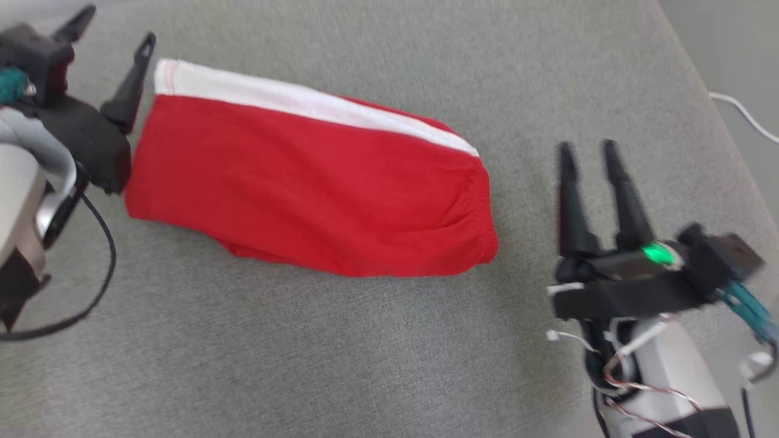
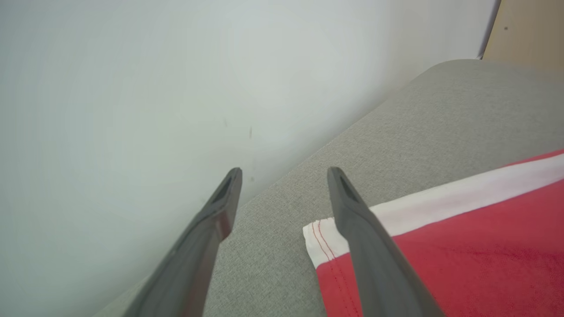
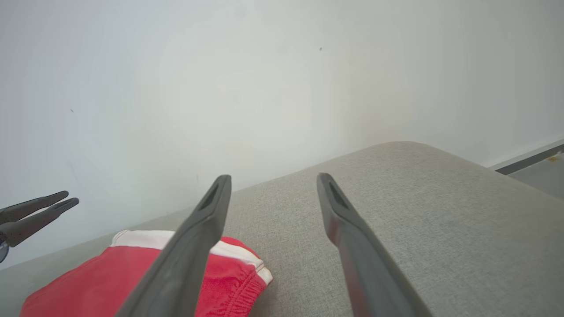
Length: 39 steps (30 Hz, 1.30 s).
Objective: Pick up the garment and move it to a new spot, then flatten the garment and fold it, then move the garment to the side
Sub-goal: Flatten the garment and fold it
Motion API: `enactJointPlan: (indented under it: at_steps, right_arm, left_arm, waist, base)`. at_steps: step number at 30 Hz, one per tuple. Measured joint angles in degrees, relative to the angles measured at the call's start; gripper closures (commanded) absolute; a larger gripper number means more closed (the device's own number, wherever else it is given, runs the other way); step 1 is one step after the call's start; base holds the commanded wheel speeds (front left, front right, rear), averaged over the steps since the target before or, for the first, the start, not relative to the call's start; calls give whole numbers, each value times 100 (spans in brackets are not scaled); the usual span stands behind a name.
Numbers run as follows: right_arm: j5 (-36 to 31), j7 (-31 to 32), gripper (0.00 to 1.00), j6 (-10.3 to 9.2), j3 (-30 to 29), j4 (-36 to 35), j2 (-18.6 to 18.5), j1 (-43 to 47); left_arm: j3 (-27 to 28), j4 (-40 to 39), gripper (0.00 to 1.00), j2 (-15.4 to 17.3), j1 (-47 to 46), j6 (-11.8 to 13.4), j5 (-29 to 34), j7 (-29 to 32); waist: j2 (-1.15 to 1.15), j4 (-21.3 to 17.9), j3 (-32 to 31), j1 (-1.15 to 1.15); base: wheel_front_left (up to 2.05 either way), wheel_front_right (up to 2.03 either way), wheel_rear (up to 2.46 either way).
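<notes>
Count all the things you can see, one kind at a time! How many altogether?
Red shorts: 1
Pincers: 2, the left pincer and the right pincer
Grey cushion: 1
White cable: 1
Total: 5

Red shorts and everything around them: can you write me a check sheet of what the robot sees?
Surface: grey fabric cushion, rounded at its edge.
Job's things: red shorts with a white side stripe, lying flat, seemingly folded, waistband towards the right.
Clutter: nothing seen.
Hands: left hand open beside the hem end; right hand open, apart from the waistband; both hold nothing.
Cables: black cable looping below the left hand; white cable beyond the cushion's right edge.
Surroundings: pale wall; wooden panel at one corner.
</notes>
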Motion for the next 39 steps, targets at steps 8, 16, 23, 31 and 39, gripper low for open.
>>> enactJointPlan:
  at_steps: [8, 16, 23, 31, 39]
  right_arm:
    - [-424, 1, 0, 0, -524, -458, 78, 677]
    - [-549, 1, 0, 0, -442, -381, 190, 1072]
    - [-513, 1, 0, 0, -258, -323, 241, 1076]
    - [-486, 1, 0, 0, -216, -272, 254, 1038]
    - [-466, 1, 0, 0, -212, -232, 258, 1040]
  left_arm:
    - [32, -413, 0, 176, 624, 0, -248, -23]
    - [-553, -909, 0, 480, 947, 3, -964, 733]
    - [-975, -937, 0, 737, 1091, 3, -1574, 1856]
    - [-1080, -697, 0, 721, 1061, 5, -1748, 2605]
    - [-884, -742, 100, 500, 1121, 47, -2410, 3041]
  waist:
    - [-1, 134, -512, -1]
    - [-1, 61, -635, 0]
    - [0, -126, -569, 0]
    - [-1, -283, -488, 0]
    - [0, -286, -550, 1]
  base:
    - [0, 0, 0]
    - [0, 0, 0]
    - [0, 0, 0]
    - [0, 0, 0]
    - [0, 0, 0]
